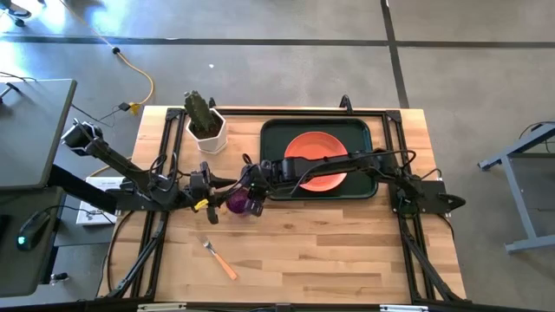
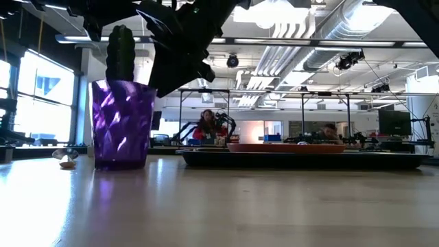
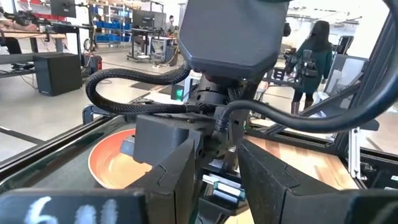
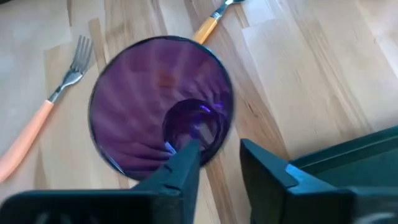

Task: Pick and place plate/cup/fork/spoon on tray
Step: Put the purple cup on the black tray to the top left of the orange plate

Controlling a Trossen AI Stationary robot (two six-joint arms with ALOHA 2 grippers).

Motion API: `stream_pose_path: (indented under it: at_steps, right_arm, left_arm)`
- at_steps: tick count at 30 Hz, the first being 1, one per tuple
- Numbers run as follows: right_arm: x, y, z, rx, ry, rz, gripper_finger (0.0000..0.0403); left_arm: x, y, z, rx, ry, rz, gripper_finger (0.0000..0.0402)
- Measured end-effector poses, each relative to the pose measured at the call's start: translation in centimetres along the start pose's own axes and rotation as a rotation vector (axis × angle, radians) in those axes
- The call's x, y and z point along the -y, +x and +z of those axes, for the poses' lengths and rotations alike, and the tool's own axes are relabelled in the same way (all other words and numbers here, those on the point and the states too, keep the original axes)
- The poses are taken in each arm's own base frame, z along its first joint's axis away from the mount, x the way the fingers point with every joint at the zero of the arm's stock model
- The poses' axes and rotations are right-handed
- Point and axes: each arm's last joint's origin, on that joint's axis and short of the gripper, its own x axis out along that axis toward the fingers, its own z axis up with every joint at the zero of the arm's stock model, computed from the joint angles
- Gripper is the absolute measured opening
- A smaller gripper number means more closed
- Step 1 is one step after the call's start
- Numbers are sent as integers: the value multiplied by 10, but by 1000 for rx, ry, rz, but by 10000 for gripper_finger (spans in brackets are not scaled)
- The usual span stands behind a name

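The dark purple cup (image 1: 236, 203) stands upright on the wooden table (image 1: 329, 251) just left of the dark green tray (image 1: 273, 130). It also shows in the low view (image 2: 123, 123). The orange-red plate (image 1: 316, 146) lies in the tray. My right gripper (image 4: 221, 152) reaches across the tray and hangs open over the cup (image 4: 143, 93), one finger inside the rim and one outside. My left gripper (image 3: 217, 183) is open and empty just left of the cup. The fork (image 1: 221, 259) lies toward the near edge. An orange handle with a silver end (image 4: 208, 25), probably the spoon, lies past the cup.
A white pot with a green cactus (image 1: 208, 130) stands at the far left, close to the tray's left end. My right arm (image 1: 347, 163) lies across the plate and tray. Bare wood stretches right of the fork along the near edge. People stand in the room behind the table (image 3: 311, 62).
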Motion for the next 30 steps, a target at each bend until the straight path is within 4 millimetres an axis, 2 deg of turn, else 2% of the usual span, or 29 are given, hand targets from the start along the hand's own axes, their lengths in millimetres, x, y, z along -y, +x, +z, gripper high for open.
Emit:
stream_pose_path:
  at_steps: [3, 6, 11, 17, 21, 23, 26, 30]
  right_arm:
    - [0, 0, 0, 2, -7, 1, 131]
    - [-1, -5, 1, 4, -28, -4, 138]
    - [-18, -36, -9, -13, -133, -140, 140]
    - [-61, -65, -57, -98, -273, -515, 140]
    - [-83, -85, -89, -82, -296, -719, 140]
    - [-93, -95, -100, -19, -287, -789, 140]
    - [-111, -97, -117, 82, -279, -801, 140]
    - [-124, -90, -148, 48, -390, -791, 139]
  left_arm:
    - [0, 0, 0, -2, -3, 0, 111]
    - [0, 0, -2, -18, 1, 4, 111]
    - [-3, -1, -16, -127, 81, 17, 111]
    - [-6, -2, -23, -186, 57, 42, 111]
    - [-6, -2, -23, -185, 45, 40, 111]
    - [-6, -2, -23, -184, 34, 41, 111]
    - [-5, -2, -21, -170, 20, 39, 111]
    - [-5, -1, -19, -147, 28, 38, 111]
